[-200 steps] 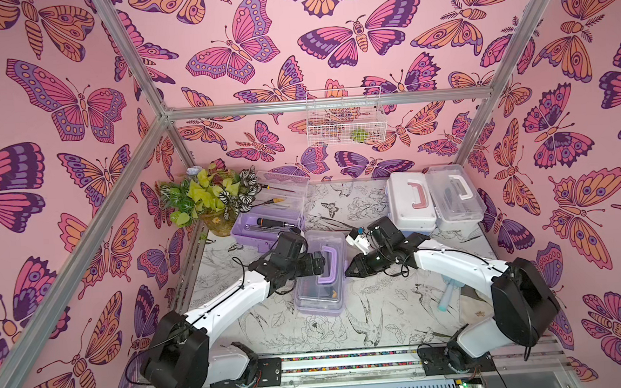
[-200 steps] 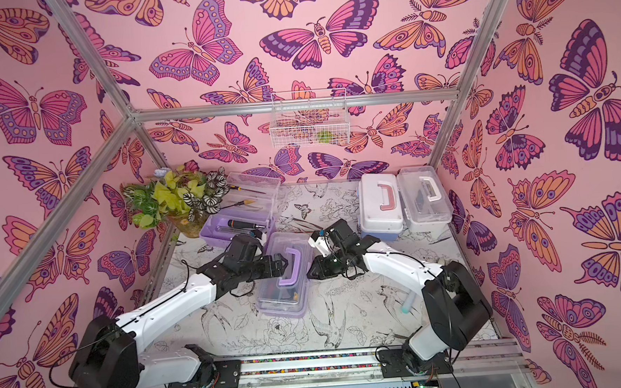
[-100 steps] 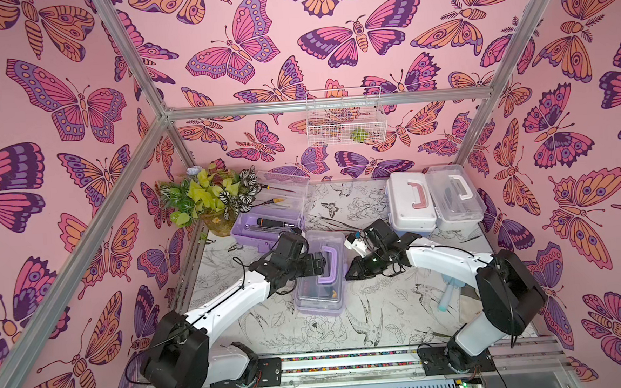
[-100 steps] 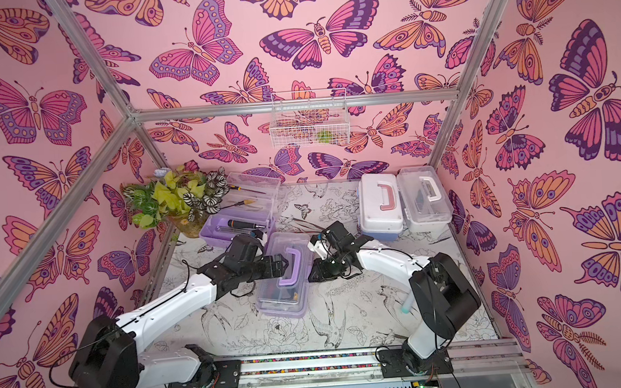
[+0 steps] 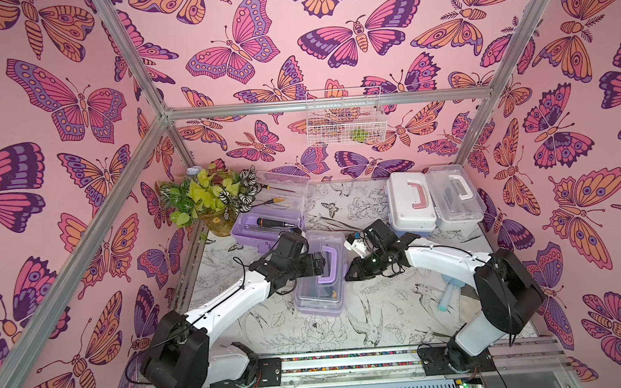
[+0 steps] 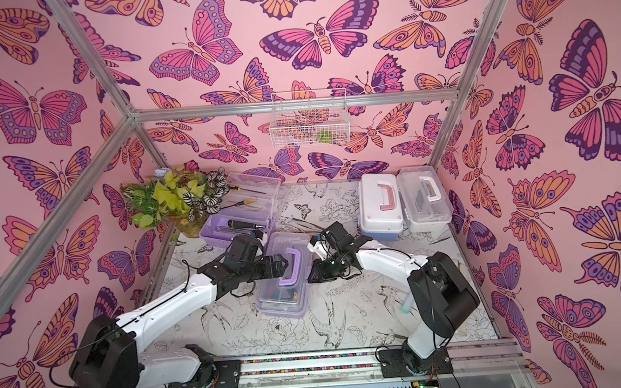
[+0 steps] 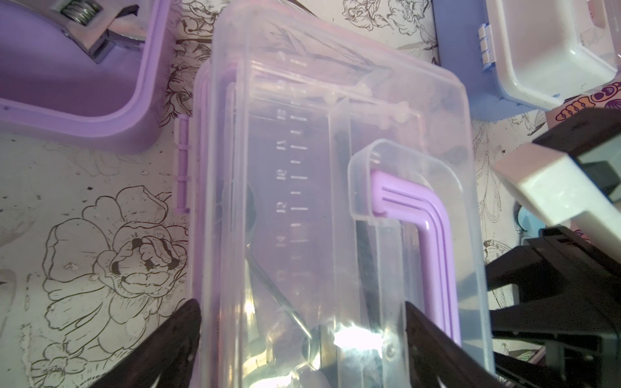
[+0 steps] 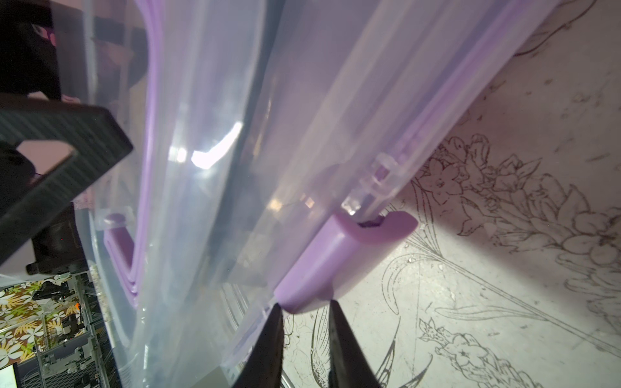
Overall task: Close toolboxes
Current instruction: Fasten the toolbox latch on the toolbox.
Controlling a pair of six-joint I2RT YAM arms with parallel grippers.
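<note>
The table (image 5: 363, 327) is a white sheet printed with black line drawings of birds and flowers, filling the lower middle of both top views. Four boxes stand on it. A lilac box (image 5: 320, 278) sits at the centre with its clear lid down. Toward the upper left, near but not touching it, an open lilac box (image 5: 263, 228) stands with its clear lid raised. At the upper right a light-blue box (image 5: 400, 204) with a white lid and a white box (image 5: 455, 209) with a clear lid stand side by side, touching. A potted plant (image 5: 211, 203) fills the upper-left corner. A pale blue tube (image 5: 449, 293) lies near the right edge, partly hidden
</note>
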